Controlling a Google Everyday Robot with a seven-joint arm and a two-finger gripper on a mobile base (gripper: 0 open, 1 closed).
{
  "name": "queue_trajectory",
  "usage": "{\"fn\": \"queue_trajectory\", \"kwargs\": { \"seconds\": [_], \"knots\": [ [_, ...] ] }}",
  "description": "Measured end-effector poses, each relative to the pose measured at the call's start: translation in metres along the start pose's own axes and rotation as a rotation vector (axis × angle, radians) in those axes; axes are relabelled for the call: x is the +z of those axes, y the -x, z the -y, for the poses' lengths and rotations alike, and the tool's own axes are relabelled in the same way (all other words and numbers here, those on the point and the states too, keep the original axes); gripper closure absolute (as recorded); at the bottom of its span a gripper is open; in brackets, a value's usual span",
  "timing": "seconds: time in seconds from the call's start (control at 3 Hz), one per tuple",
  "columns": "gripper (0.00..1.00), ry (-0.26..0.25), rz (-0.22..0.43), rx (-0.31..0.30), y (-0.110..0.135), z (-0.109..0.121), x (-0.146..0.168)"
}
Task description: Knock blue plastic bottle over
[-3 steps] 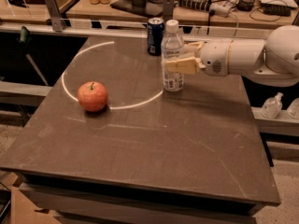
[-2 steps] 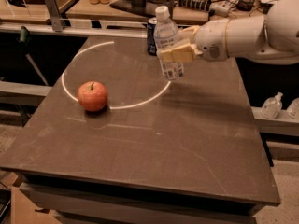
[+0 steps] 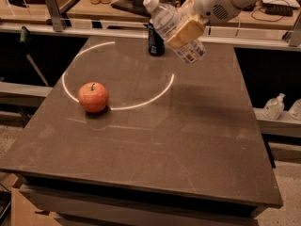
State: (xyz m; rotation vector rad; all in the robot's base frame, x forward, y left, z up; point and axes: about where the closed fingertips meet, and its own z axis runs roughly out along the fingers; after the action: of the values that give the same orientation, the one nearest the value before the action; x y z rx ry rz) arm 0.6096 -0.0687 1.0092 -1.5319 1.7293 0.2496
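Observation:
The clear plastic bottle [image 3: 175, 29] with a white cap and a white label is held in the air above the far part of the table, tilted with its cap up and to the left. My gripper [image 3: 187, 31] comes in from the upper right and is shut on the bottle's middle; a tan finger pad [image 3: 188, 30] lies across it. The bottle's base hangs clear of the table top.
A dark blue soda can [image 3: 155, 44] stands just behind the bottle near the far edge. A red apple [image 3: 93, 97] sits on the left on a white ring mark. Small clear pump bottles [image 3: 273, 107] sit on a shelf at the right. The brown table [image 3: 155, 145] drops off at the front.
The bottle stood upright on the table with my gripper at it. It has since been lifted off the table and tipped, cap to the left, while the arm rose.

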Motion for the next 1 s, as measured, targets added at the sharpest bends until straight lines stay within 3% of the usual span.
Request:
{"fn": "queue_trajectory", "kwargs": {
  "seconds": [0.33, 0.67, 1.0],
  "knots": [
    [1.0, 0.099, -0.319, -0.111, -0.055, -0.022, -0.015],
    [1.0, 0.181, -0.524, -0.145, -0.11, -0.04, -0.014],
    [0.87, 0.254, -0.614, -0.17, -0.137, -0.056, 0.004]
  ]
}}
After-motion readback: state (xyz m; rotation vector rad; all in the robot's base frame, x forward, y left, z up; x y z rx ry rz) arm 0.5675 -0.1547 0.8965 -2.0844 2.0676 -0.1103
